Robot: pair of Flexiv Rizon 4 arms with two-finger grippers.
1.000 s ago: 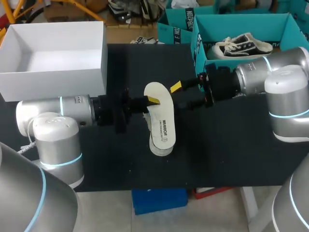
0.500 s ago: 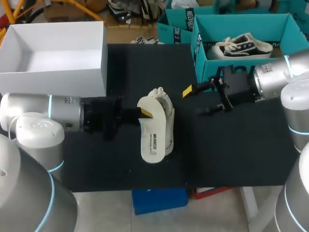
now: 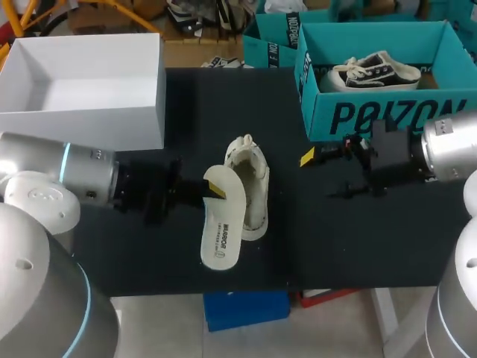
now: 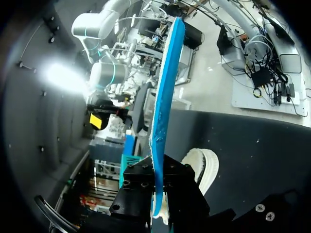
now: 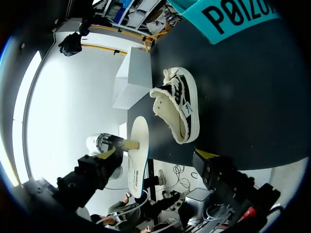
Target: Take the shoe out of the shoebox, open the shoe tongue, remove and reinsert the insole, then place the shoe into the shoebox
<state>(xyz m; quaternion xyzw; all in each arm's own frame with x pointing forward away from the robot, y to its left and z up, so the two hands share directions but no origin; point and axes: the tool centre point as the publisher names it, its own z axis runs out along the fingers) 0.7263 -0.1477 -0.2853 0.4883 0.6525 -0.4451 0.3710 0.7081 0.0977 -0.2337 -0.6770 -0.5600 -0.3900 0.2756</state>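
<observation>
Insole [image 3: 220, 224] is sitting clamped at one end between the yellow-tipped fingers of the left gripper [image 3: 217, 192], which is closing on it from both faces with only the insole's thickness between them. The rest of the insole is reaching out toward the near edge of the black table [image 3: 373, 246], printed pale face upward in the head view. In the left wrist view the insole [image 4: 165, 97] is showing edge-on with a blue underside, running straight out from between the left gripper's black fingers [image 4: 138, 187]. Whether its free end is touching the table cannot be told. The shoe [image 3: 250, 179] is lying on the table just beside the insole, on the side away from the left arm. It appears to be resting on its sole with the opening upward, though the view is too coarse to be sure. In the right wrist view the shoe [image 5: 177, 104] is showing a cream and dark upper and a cream sole, with the insole [image 5: 138, 150] beyond it. The right gripper [image 3: 324, 175] is hanging over the table to the right of the shoe and well apart from it. Its fingers are spread wide and holding nothing. The teal shoebox [image 3: 387, 115] is standing at the far right of the table behind that gripper, with a second shoe [image 3: 376, 69] lying inside it. A white box [image 3: 82, 112] is standing at the far left corner.
</observation>
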